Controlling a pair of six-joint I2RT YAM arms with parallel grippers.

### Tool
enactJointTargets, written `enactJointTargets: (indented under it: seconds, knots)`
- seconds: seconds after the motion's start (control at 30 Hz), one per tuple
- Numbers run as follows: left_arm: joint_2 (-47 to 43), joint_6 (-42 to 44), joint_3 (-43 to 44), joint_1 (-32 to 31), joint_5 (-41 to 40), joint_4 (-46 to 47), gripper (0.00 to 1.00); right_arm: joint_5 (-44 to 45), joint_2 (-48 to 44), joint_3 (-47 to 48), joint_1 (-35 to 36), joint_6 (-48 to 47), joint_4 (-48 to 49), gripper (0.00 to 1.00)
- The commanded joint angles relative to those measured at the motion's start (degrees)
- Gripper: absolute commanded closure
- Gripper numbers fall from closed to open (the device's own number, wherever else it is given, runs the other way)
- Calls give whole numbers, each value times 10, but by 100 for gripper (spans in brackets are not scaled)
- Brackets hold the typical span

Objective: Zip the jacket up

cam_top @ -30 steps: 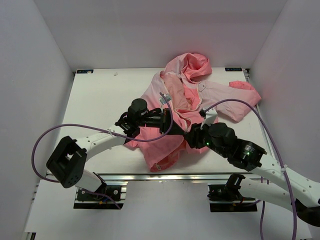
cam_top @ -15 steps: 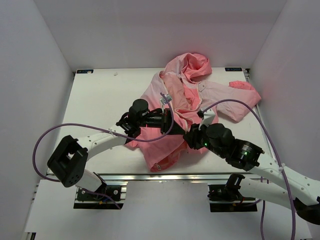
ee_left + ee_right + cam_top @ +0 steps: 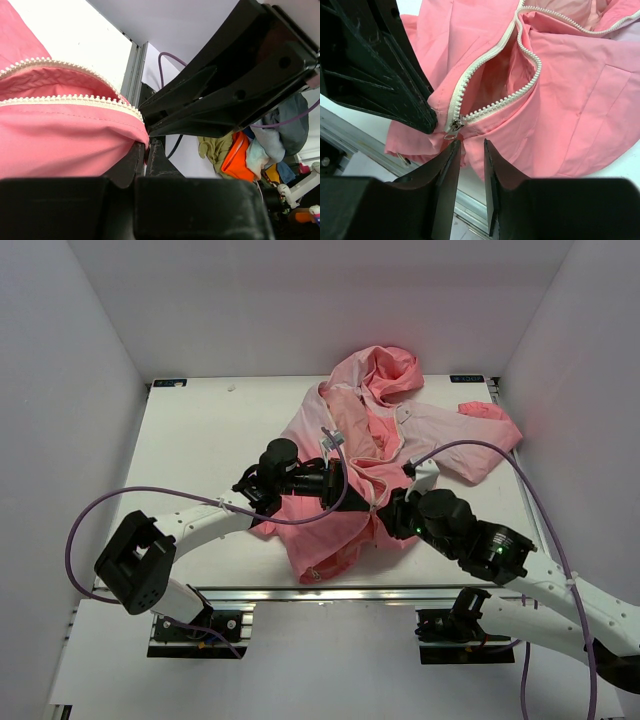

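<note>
Jaws of the left gripper (image 3: pixel 146 152) are shut, pinching the hem (image 3: pixel 117 132) of the jacket (image 3: pixel 325 530) at the foot of the zipper (image 3: pixel 485 57); jaws of the right gripper (image 3: pixel 471 146) stand partly apart just short of the slider (image 3: pixel 454 125), with nothing seen clamped between them.

The jacket lies crumpled right of centre on the table (image 3: pixel 200 440); its hood (image 3: pixel 385 368) points to the far wall, one sleeve (image 3: pixel 480 435) reaches toward the right edge, and the hem lies nearest the arms.

Step in hand, as judged: seizing the slider pull.
- Centre the pull between the pads before closing; take the tab only, not the cloth beneath it.
- Use the left grip as the anchor; it should hold the hem taut against the draw.
- Draw along the line of the zipper toward the hood; the two tooth rows gape wide above the slider, so feed them slowly to avoid a jam or bunched fabric.

Clearances:
- The two grippers are almost touching at the slider; leave no sideways swing there.
- The hem lies near the table's near edge and its metal rail (image 3: pixel 330 592); do not pull that way.
- Open table lies to the left; the draw path runs over the jacket itself.
- The left arm's purple cable (image 3: pixel 150 490) loops close beside the grippers; route clear of it.
</note>
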Motion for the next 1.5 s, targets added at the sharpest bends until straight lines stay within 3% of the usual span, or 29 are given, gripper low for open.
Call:
enactJointTargets:
  seconds: [0.0, 0.2, 0.37, 0.67, 0.97, 1.27, 1.47]
  knots:
    - [-16, 10, 17, -3, 11, 2, 100, 4, 5, 11, -1, -23, -2, 69]
    - [-16, 9, 20, -3, 9, -3, 100, -71, 19, 13, -1, -66, 23, 66]
    - [-15, 6, 21, -3, 8, -3, 100, -81, 37, 13, -2, -81, 16, 62]
    - [-17, 9, 21, -3, 11, -4, 100, 19, 42, -7, -1, -44, 52, 62]
    - [-12, 8, 20, -3, 11, -5, 100, 20, 12, -28, -1, -37, 99, 63]
    - [-13, 12, 21, -3, 2, -13, 100, 69, -14, -22, -1, -8, 53, 82]
    - [-7, 11, 31, -3, 2, -18, 100, 56, -10, -17, -1, -15, 49, 76]
